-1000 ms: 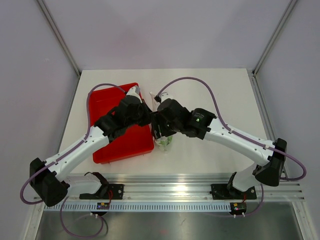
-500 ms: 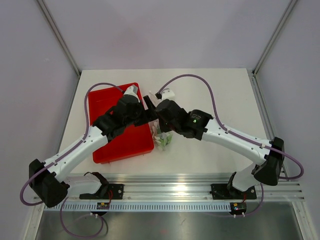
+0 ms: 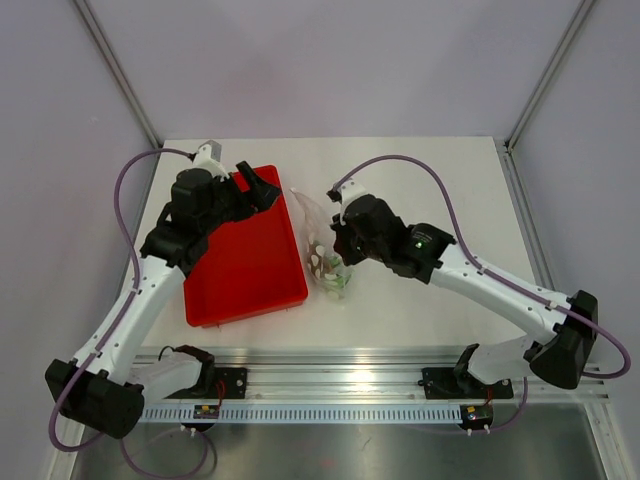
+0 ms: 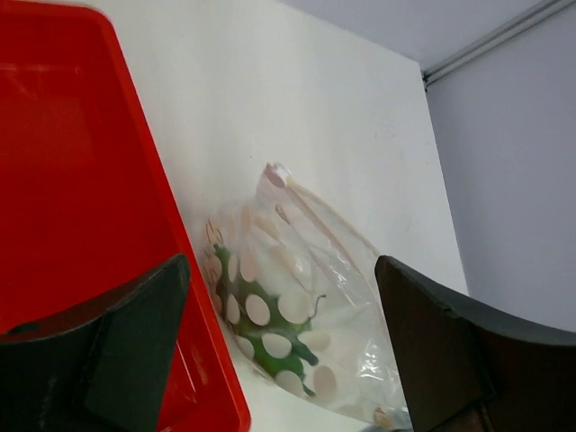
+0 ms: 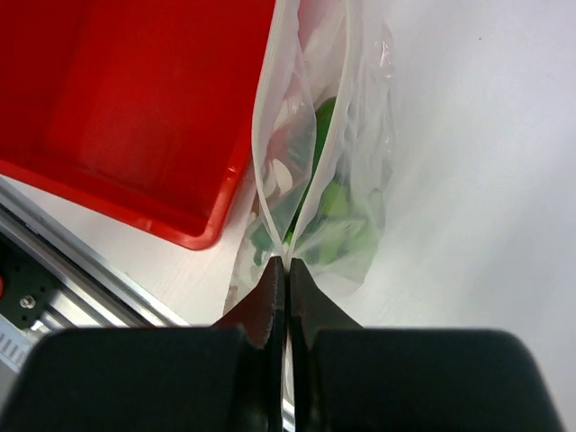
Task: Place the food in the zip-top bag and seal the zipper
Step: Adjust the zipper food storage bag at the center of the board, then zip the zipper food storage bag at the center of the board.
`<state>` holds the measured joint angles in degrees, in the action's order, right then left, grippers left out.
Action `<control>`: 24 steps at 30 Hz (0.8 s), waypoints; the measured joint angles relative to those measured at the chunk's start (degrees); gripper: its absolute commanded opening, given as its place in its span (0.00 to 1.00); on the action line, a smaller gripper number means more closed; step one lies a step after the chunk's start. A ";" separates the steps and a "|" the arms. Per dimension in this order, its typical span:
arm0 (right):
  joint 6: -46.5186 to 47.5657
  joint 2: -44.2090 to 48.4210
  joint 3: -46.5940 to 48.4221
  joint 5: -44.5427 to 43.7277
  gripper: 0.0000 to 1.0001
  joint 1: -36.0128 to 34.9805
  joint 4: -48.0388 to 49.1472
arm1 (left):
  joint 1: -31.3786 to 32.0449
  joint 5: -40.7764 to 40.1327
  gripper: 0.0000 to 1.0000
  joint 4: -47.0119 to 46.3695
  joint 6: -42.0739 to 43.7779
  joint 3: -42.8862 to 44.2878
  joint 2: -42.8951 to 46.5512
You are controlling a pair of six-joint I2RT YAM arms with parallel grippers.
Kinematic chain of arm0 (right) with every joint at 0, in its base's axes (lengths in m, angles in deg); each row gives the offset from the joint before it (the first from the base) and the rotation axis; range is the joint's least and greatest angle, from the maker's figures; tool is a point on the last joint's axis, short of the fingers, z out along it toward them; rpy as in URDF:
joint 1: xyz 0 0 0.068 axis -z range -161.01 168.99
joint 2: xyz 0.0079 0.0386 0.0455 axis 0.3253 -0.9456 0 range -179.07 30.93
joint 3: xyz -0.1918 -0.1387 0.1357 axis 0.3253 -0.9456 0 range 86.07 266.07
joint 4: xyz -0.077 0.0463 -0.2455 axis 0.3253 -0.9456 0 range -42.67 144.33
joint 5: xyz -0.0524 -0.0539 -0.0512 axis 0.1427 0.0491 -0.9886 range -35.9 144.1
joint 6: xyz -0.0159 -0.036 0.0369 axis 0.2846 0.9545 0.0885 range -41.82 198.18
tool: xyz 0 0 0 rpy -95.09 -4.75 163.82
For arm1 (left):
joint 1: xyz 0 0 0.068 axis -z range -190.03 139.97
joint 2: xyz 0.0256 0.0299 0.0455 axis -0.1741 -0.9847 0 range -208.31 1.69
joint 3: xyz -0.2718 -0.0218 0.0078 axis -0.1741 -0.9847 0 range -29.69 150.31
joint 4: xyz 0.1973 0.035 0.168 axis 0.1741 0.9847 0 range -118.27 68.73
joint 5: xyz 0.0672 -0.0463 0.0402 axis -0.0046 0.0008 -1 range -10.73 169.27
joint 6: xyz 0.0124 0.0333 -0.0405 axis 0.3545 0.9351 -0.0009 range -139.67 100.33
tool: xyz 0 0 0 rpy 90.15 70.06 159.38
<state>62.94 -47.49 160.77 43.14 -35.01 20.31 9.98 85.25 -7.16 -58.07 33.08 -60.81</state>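
Observation:
The zip-top bag (image 3: pixel 318 248), clear with white dots, stands on the table just right of the red tray. The food shows through it as green shapes (image 4: pixel 270 326) (image 5: pixel 347 227) low in the pouch. My right gripper (image 3: pixel 337 243) (image 5: pixel 287 264) is shut on the zipper at one end of the bag's top edge. Beyond the pinch the two pale zipper strips (image 5: pixel 265 184) spread apart. My left gripper (image 3: pixel 262 184) (image 4: pixel 283 346) hangs open over the tray's far right corner, apart from the bag, with nothing between its fingers.
The red tray (image 3: pixel 245 268) (image 5: pixel 135 108) lies flat to the left of the bag, its right rim close against it. White table stretches to the right of and behind the bag. The metal rail runs along the near edge.
My left gripper opened, let go of the bag and drew back up-left over the tray. The right gripper closed on the zipper edge. The bag now shows uncovered between the arms.

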 measured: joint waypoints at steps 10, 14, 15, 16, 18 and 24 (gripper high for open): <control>10.12 9.31 -8.22 18.08 0.00 10.91 3.37 | -1.40 17.00 0.81 -33.20 16.57 -24.30 6.64; 14.34 11.34 -8.46 24.44 0.00 12.00 3.32 | -1.75 29.77 0.75 -38.75 24.33 -25.64 4.57; 15.15 11.52 -8.46 25.55 0.00 12.04 3.32 | -1.75 32.96 0.74 -39.67 26.38 -25.59 4.07; 15.82 11.58 -8.46 26.25 0.00 12.09 3.28 | -1.75 35.76 0.71 -40.09 28.26 -25.53 3.50; 17.00 11.52 -8.46 27.47 0.00 12.26 2.91 | -1.79 40.48 0.70 -40.13 31.50 -25.22 2.32; 19.50 11.37 -8.46 30.29 0.00 12.66 1.95 | -3.13 48.09 0.68 -37.86 39.56 -24.76 0.50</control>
<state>82.44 -36.12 152.31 73.43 -22.36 22.25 6.86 133.33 -45.02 -18.50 8.31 -60.31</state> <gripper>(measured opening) 0.019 0.690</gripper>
